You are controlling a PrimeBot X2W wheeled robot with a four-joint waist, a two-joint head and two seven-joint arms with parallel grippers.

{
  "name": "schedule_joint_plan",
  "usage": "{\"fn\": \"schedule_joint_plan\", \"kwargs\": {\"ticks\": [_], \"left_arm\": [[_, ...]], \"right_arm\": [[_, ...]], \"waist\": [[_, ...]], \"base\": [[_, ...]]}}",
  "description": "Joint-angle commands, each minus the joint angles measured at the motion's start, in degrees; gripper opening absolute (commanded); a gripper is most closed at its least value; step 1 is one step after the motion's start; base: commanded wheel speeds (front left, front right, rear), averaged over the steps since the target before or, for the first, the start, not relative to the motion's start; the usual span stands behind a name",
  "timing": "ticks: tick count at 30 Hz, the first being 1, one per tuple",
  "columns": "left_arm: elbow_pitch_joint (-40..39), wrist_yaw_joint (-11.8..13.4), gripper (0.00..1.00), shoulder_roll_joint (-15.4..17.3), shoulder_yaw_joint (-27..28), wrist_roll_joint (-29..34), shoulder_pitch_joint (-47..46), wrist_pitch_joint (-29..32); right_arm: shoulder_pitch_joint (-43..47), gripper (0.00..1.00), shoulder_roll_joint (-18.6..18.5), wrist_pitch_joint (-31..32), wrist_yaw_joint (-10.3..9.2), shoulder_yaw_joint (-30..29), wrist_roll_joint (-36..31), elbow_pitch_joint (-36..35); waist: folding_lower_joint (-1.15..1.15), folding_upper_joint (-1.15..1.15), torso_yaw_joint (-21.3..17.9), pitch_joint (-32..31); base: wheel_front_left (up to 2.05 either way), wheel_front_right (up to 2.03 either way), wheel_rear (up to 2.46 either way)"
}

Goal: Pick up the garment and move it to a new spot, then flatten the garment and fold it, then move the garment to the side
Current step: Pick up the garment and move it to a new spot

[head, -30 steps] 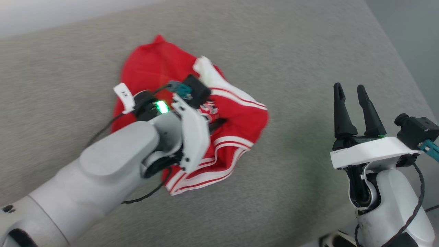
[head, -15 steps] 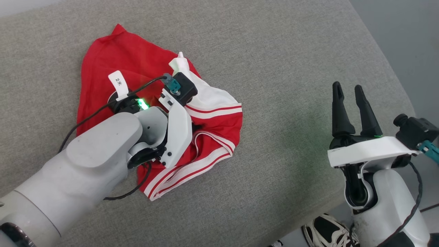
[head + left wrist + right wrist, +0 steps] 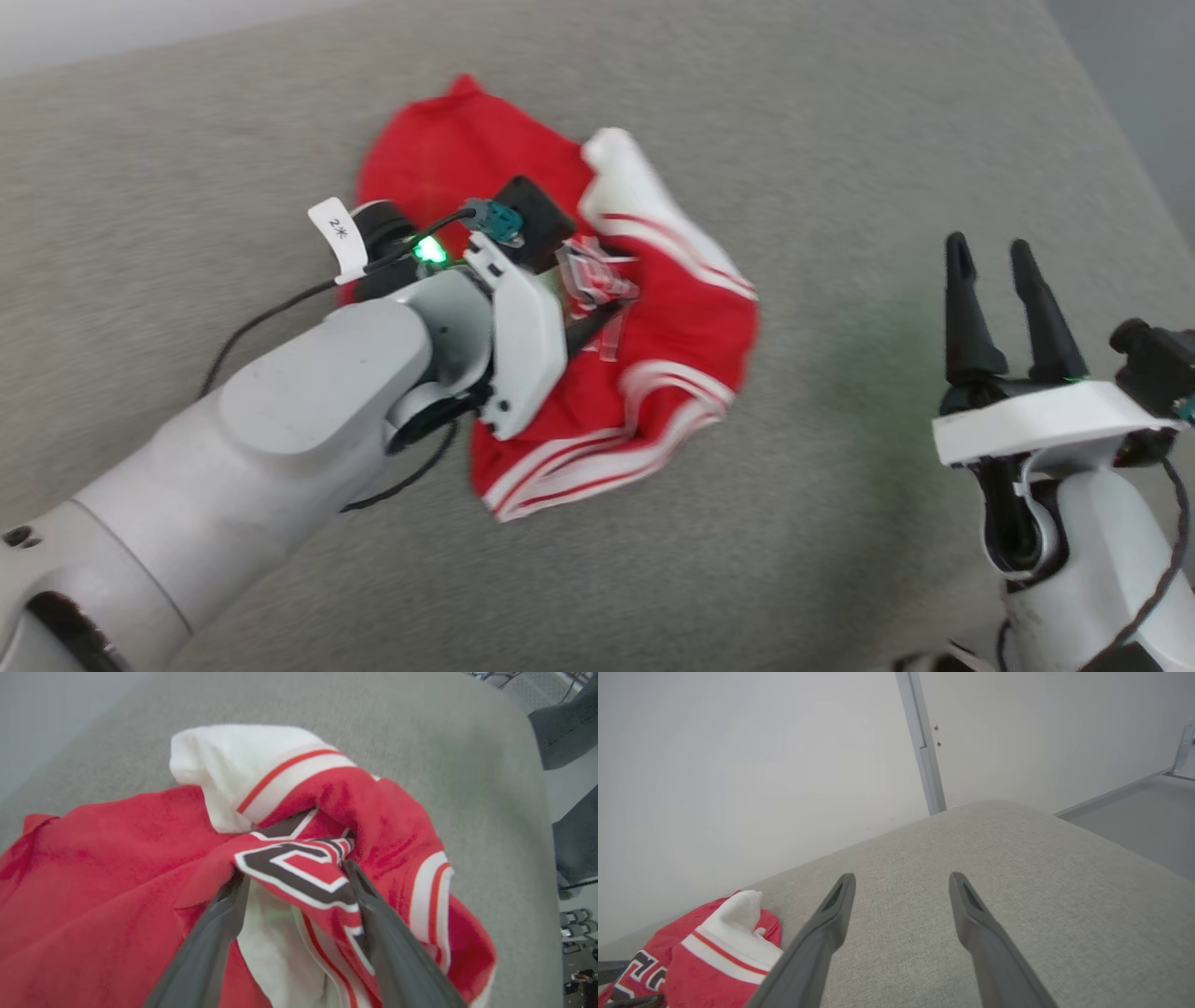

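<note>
The garment (image 3: 681, 373) is lying bunched in a loose heap on the grey upholstered surface (image 3: 840, 541), left of centre in the head view and well apart from the right gripper. The left gripper (image 3: 293, 869) is reaching down into the heap with its 2 fingers standing apart, not clenched. A fold carrying the black lettering (image 3: 266, 865) is bridging the gap between the tips and touching both, which suggests the cloth is being set down here as its new spot, not carried. The right gripper (image 3: 988, 245) is hovering over bare surface, jaws wide with nothing between them, probably waiting clear so it is not snagging the thin fabric before flattening. The white panel (image 3: 224, 760) is humping up at the far edge because the cloth is doubling over itself. In the head view the left forearm (image 3: 280, 448) is covering the jersey's near-left part, blur is smearing the lettering, and the neck and armholes are disappearing into folds, so which way it is facing cannot be told.
</note>
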Motion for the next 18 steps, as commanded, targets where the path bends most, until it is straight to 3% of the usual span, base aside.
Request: {"fn": "schedule_joint_plan", "kwargs": {"ticks": [1, 7, 14, 18], "left_arm": [[-0.6, 0.2, 1.0, -0.5, 0.1, -1.6, -0.2, -3.9], [2.1, 0.2, 1.0, -0.4, 2.8, -8.1, 6.7, -17.7], [8.8, 1.0, 1.0, -0.9, 8.2, -12.9, 18.6, -26.8], [9.2, 1.8, 1.0, -1.7, 19.6, -11.2, 25.8, -27.3]], "right_arm": [[1.0, 1.0, -1.0, -0.3, 0.0, 0.0, -0.5, 0.1], [3.3, 1.0, -4.8, -0.3, -0.01, 1.7, -2.0, 0.7], [6.0, 1.0, -8.6, -0.3, -0.01, 3.0, -2.6, 1.3], [7.9, 1.0, -10.6, -0.3, -0.01, 2.7, -2.4, 1.1]], "waist": [[0.0, 0.0, 4.9, -3.3], [0.0, 0.0, 10.2, -7.9], [0.0, 0.0, 14.7, -11.6], [0.0, 0.0, 17.1, -13.0]], "base": [[0.0, 0.0, 0.0], [0.0, 0.0, 0.0], [0.0, 0.0, 0.0], [0.0, 0.0, 0.0]]}}
